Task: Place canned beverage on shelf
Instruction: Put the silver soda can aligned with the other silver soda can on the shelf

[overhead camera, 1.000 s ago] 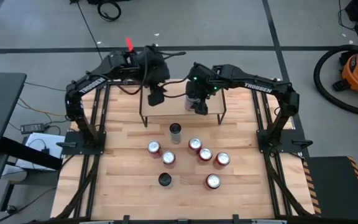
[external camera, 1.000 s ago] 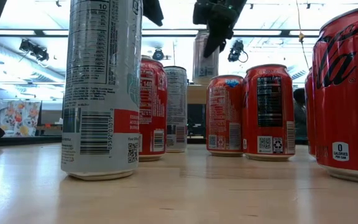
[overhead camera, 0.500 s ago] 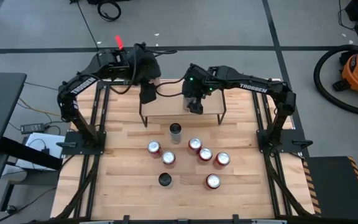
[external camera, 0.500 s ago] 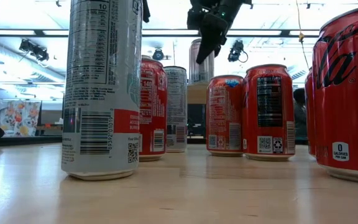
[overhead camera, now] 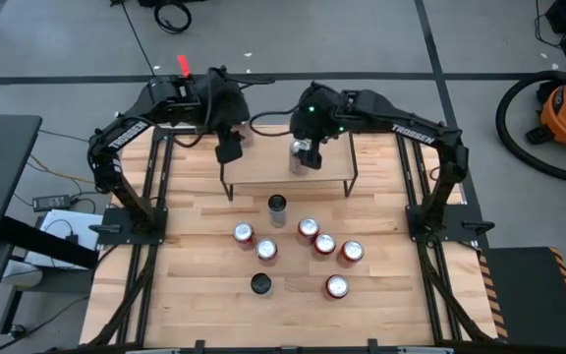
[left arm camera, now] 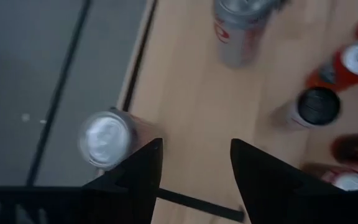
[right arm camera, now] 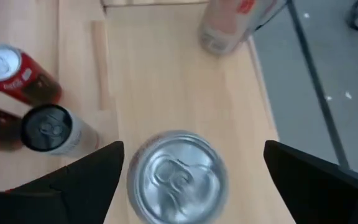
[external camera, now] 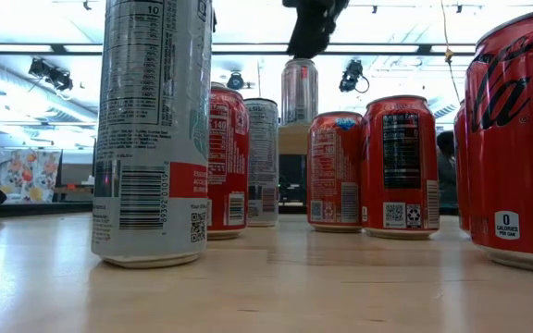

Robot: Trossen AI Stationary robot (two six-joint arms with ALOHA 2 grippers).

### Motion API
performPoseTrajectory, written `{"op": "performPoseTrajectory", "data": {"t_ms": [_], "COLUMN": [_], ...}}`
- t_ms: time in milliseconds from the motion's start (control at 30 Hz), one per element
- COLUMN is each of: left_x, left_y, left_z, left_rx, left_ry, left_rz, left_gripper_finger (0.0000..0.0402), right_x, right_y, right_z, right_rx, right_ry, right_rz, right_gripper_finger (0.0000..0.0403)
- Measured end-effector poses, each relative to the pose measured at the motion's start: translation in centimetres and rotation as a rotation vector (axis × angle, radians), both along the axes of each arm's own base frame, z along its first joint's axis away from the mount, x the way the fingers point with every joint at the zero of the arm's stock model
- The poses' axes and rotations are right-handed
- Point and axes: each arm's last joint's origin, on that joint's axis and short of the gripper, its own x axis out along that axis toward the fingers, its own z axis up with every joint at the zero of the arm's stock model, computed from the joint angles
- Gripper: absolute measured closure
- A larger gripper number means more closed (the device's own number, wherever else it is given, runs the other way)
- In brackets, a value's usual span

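A silver can [overhead camera: 301, 157] stands upright on the low wooden shelf [overhead camera: 263, 169]. It also shows in the low view [external camera: 299, 91] and the right wrist view [right arm camera: 178, 177]. My right gripper [right arm camera: 194, 149] is open wide just above this can, one finger on each side, clear of it [external camera: 308, 26]. A second silver can [left arm camera: 107, 138] stands at the shelf's far left corner. My left gripper [left arm camera: 196, 143] is open and empty above the shelf [overhead camera: 229, 149], beside that can.
On the tabletop in front of the shelf stand several red cans [overhead camera: 324, 244] and two black-topped cans [overhead camera: 277, 204] [overhead camera: 259, 283]. The shelf's thin black legs [overhead camera: 354, 182] stand at its corners. Bare wood lies toward the table's near edge.
My right gripper has lowered the silver can onto the shelf, let go of it and risen a little, moving toward the far edge. The can now stands alone. My left gripper has moved toward the table's left and far edges.
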Motion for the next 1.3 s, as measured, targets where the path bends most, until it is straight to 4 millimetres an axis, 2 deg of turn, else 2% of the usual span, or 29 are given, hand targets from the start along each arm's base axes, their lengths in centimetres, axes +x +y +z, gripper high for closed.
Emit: {"op": "performPoseTrajectory", "data": {"t_ms": [233, 333, 433, 533, 667, 800, 900, 1067, 1200, 1300], "left_x": [-0.1, 0.1, 0.8, 2.0, 3.3, 4.5, 5.5, 6.6, 7.1, 7.3], "left_y": [-0.5, -0.6, -0.4, 0.0, 0.3, 0.1, 0.3, 1.3, 2.0, 2.6], "left_z": [-0.2, -0.1, 0.1, 0.2, 0.1, -0.7, -1.8, -3.6, -3.5, -4.9], "left_rx": [-0.115, -0.152, -0.136, -0.117, -0.135, -0.177, -0.205, -0.101, -0.072, -0.105], "left_ry": [-0.015, -0.042, -0.096, -0.173, -0.239, -0.233, -0.187, -0.089, -0.135, -0.117], "left_rz": [-0.070, -0.102, -0.112, -0.103, -0.063, -0.034, 0.067, 0.200, 0.173, 0.147], "left_gripper_finger": [0.0203, 0.0203, 0.0203, 0.0203, 0.0203, 0.0203, 0.0203, 0.0203, 0.0203, 0.0203], "right_x": [-3.0, -4.3, -4.8, -4.6, -4.0, -3.7, -3.3, -3.5, -4.2, -5.1], "right_y": [0.8, 1.1, 0.8, 0.5, -0.2, -0.8, -1.2, -2.0, -2.0, -1.7], "right_z": [3.1, 3.4, 3.2, 2.4, -0.1, -2.4, -3.4, -3.9, -3.8, -3.7], "right_rx": [-0.031, -0.011, 0.010, 0.021, 0.052, 0.070, 0.076, 0.078, 0.085, 0.094], "right_ry": [0.014, 0.048, 0.084, 0.091, 0.171, 0.218, 0.204, 0.161, 0.106, 0.081], "right_rz": [-0.067, -0.109, -0.155, -0.177, -0.203, -0.223, -0.246, -0.285, -0.304, -0.326], "right_gripper_finger": [0.0019, 0.0026, 0.0033, 0.0041, 0.0048, 0.0052, 0.0055, 0.0057, 0.0057, 0.0057]}}
